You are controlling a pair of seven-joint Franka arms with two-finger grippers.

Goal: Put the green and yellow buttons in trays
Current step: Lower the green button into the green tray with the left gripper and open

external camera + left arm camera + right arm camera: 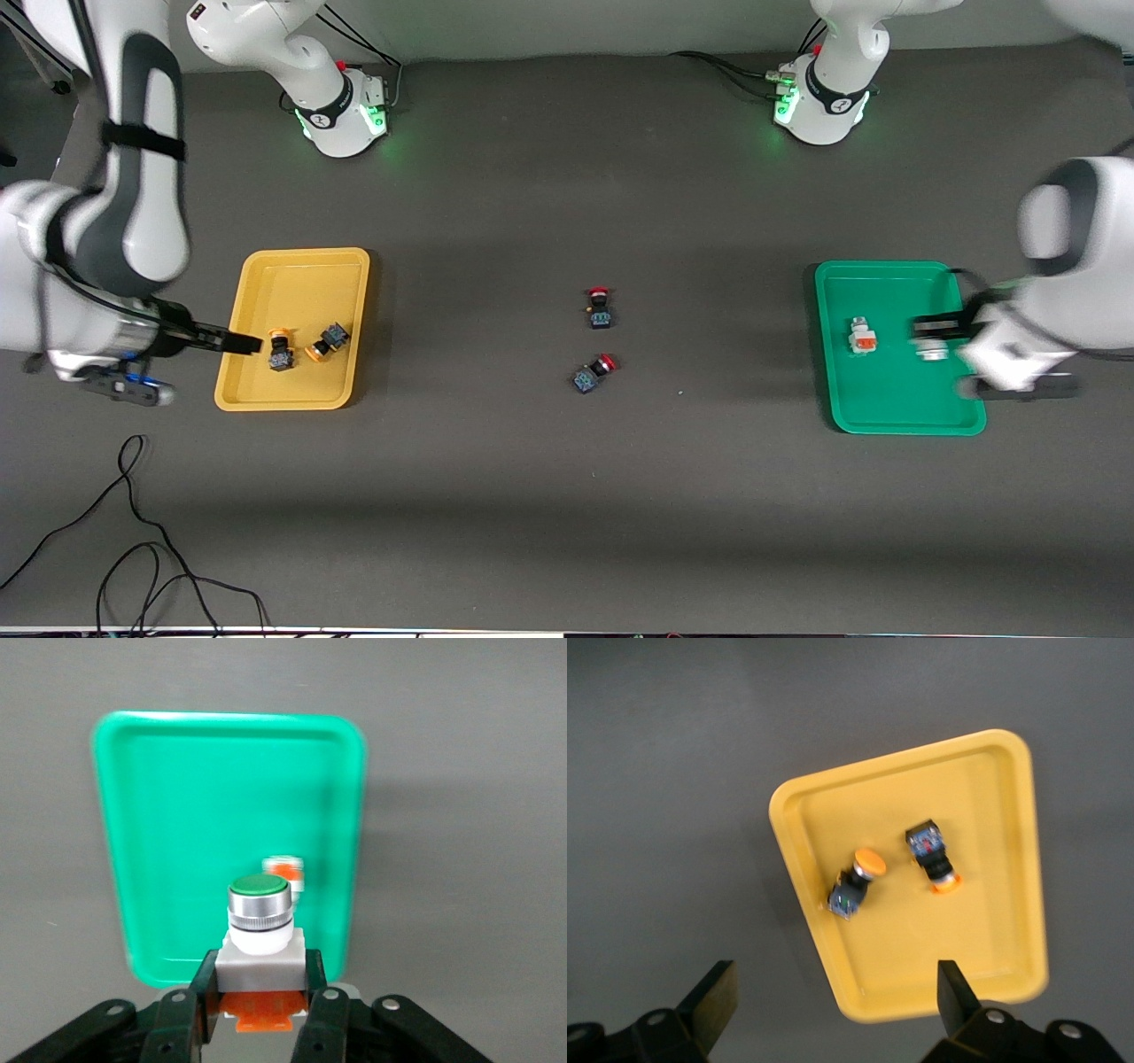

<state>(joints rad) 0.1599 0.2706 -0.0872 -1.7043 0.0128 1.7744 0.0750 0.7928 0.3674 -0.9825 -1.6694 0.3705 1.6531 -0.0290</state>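
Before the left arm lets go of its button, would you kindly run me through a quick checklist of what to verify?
1. Left gripper has a firm hold on the green button: ok, jaws shut on its white body.
2. Held button is over the green tray: ok in both views.
3. Drop spot free of the other green button already in the tray: ok, it lies apart.
4. Right gripper out of the way: ok, open and empty above the yellow tray.
5. Both yellow buttons in the yellow tray: ok.
6. Height above the tray floor: still high.
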